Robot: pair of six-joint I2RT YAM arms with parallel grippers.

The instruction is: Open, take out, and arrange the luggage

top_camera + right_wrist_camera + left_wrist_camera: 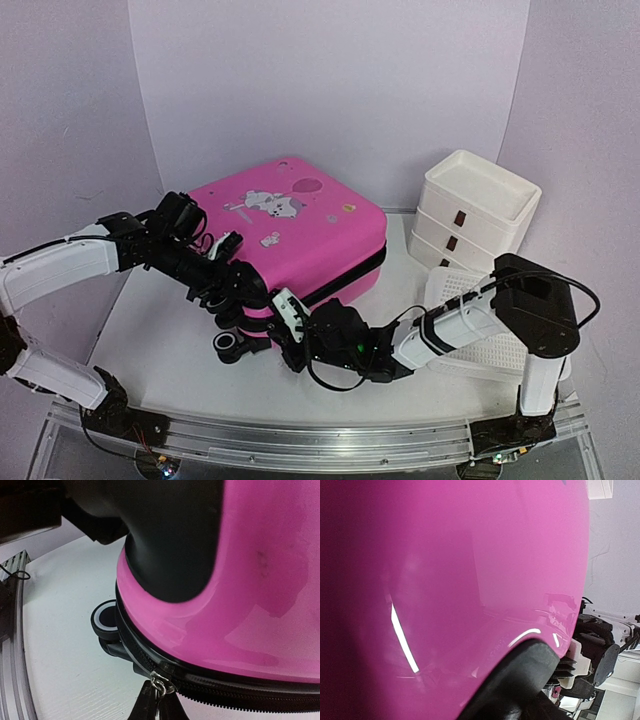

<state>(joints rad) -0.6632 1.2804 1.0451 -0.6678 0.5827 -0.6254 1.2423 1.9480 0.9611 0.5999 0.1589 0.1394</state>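
- Aluminium rail (300, 440) runs along the near edge of the white table (170, 340), with both arm bases bolted to it.
- Just beyond it, the right claw (158, 704) reaches across from the right to the near-left corner of the hot-pink hard-shell suitcase (300, 215). Its two dark fingers (145, 707) are pinched tight on the small metal zip pull (159, 682).
- That pull hangs from the black zip band (225, 690), whose teeth are open to the right of it.
- A black wheel (228, 345) with a pale ring sticks out at the same corner.
- The left claw (238, 288) comes in from the left onto that corner. One black finger (520, 680) lies against the glossy pink shell, but I cannot tell how wide the claw stands or whether it grips anything.
- The suitcase lies flat in the middle of the table, lid down on its base, with its white cartoon animal print (272, 205) facing up.
- Off to the right, a white mesh basket (495, 355) sits beneath the right arm.
- Behind the basket, a white plastic drawer stack (480, 195) stands near the lilac backdrop (330, 80).
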